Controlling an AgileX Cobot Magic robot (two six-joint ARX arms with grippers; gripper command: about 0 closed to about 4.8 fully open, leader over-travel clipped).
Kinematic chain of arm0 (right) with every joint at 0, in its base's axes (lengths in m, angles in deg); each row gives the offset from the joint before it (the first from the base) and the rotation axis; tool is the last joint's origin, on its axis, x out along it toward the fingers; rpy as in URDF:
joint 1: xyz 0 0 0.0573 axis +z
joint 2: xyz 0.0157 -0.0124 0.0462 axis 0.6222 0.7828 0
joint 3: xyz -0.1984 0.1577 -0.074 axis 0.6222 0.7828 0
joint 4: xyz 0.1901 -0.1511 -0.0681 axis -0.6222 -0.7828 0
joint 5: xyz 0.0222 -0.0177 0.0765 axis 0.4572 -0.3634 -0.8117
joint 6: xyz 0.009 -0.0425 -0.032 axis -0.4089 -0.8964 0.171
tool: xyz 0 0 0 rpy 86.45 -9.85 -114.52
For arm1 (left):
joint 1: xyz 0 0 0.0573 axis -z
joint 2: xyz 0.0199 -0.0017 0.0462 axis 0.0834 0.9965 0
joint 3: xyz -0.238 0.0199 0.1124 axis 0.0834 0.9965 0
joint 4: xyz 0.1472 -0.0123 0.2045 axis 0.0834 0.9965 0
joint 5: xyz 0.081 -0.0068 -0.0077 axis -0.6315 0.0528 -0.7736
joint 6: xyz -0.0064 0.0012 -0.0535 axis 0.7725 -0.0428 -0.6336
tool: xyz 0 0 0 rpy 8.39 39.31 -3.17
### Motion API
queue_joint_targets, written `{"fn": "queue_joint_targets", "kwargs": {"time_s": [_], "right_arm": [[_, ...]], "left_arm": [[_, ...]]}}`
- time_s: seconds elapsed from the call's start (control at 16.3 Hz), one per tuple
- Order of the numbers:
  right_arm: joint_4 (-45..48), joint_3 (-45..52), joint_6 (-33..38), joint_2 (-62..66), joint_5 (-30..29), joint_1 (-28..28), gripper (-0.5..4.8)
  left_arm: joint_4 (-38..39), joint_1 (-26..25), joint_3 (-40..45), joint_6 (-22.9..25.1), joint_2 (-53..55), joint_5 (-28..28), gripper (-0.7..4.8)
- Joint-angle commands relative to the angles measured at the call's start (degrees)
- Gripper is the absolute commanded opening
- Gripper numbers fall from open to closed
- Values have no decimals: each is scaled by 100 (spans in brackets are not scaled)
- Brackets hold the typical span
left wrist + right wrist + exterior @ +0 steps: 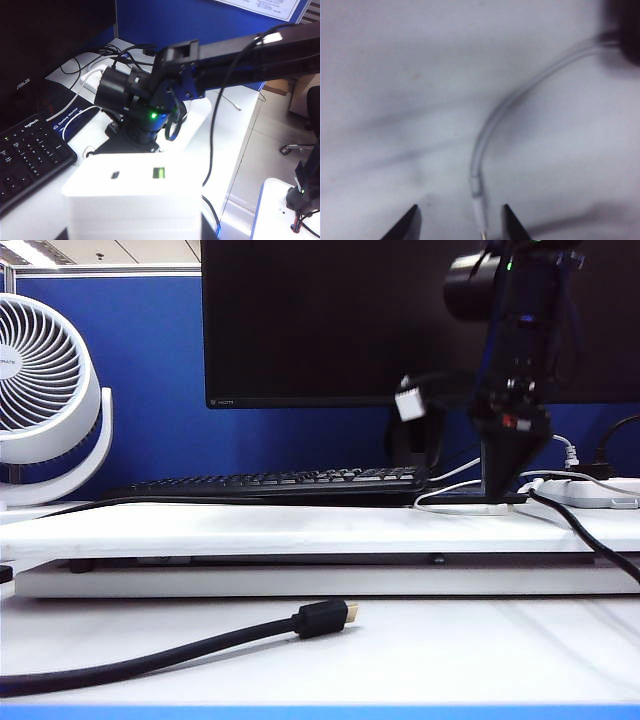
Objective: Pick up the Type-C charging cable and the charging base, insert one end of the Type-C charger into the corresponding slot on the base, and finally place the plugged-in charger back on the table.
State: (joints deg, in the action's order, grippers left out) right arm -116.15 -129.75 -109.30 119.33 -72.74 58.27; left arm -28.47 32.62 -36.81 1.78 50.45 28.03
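small white rectangular plastic charging base (410,403) above black keyboard (280,481); thin white type-c cable (455,502) on raised white table slab (250,530), right of keyboard.

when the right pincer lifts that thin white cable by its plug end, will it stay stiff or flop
Probably flop: the Type-C charging cable is thin and already lies curved on the table. Its small plug sits between the right pincer's open jaws and may slip or twist. It looks light.

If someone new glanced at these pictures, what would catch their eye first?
The right gripper, jaws open, reaches down at the raised slab's right end, straddling the Type-C charging cable plug. To its left, the charging base hangs in mid-air before the monitor, held by the left gripper. A black cable crosses the front.
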Motion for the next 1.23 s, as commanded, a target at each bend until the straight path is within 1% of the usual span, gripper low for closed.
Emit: {"fn": "queue_joint_targets", "kwargs": {"time_s": [0.06,0.31,0.43,0.49,0.61,0.68,0.74,0.8,0.86,0.98,1.04,1.1,1.23], "right_arm": [[-17,-31,-15,103,26,0,212],[39,-31,-15,195,153,0,196],[35,-31,-13,214,278,0,170],[39,-31,-13,216,304,0,148],[39,-31,-9,219,387,0,84],[42,-31,-9,219,398,0,62],[46,-31,-9,216,396,0,15],[63,-31,7,214,391,0,-1],[103,-31,94,188,348,2,-1],[155,-125,601,111,-13,2,-1],[83,-282,951,35,-350,2,-1],[20,-376,1078,-13,-529,2,-1],[-92,-758,1641,-245,-1464,2,-1]], "left_arm": [[-81,4,-28,-20,-33,31,-6],[-57,4,-28,-22,-33,31,-6],[-55,4,-28,-22,-33,31,-6],[-50,4,-28,-22,-33,31,-6],[-46,4,-28,-22,-33,31,-6],[-42,4,-28,-22,-33,31,-6],[-24,4,-28,-22,-33,31,-6],[7,4,-28,-22,-33,31,-6],[37,4,-28,-20,-33,31,-6],[52,4,-28,-20,-33,31,-6],[50,4,-28,-20,-33,31,-6],[50,4,-28,-20,-33,31,-6],[48,4,-28,-20,-33,31,-6]]}}
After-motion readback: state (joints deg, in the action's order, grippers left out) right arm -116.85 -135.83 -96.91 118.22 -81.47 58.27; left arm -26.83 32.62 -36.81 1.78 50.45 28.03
